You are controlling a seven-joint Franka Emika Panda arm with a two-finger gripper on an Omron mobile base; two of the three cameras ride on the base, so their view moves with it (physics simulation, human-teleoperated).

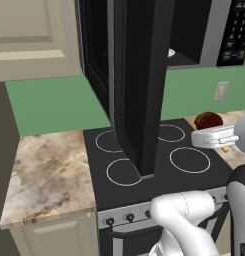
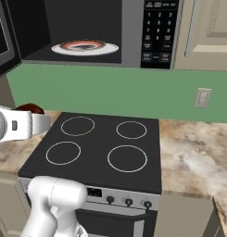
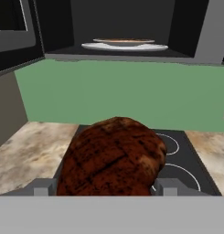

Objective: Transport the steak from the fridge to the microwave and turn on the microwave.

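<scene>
My gripper [image 3: 104, 188] is shut on the steak [image 3: 114, 156], a dark red-brown lump between the two fingers [image 3: 42, 186]. It hangs in front of the stove, below and in front of the microwave [image 2: 156, 32]. The steak [image 1: 209, 119] sits just past the white hand [image 1: 214, 136]; in the right base view the steak [image 2: 30, 109] peeks out behind the hand [image 2: 22, 124]. The microwave's door [image 1: 139, 85] stands wide open. Inside lies a flat plate [image 2: 85, 47] with a reddish rim, also the plate [image 3: 125, 45]. The fridge is out of view.
A black stove [image 2: 105, 148] with ring burners and front knobs sits under the microwave. Marble counter [image 2: 193, 152] runs on both sides of it. The open microwave door juts out over the stove. A wall outlet [image 2: 203, 97] is on the green backsplash.
</scene>
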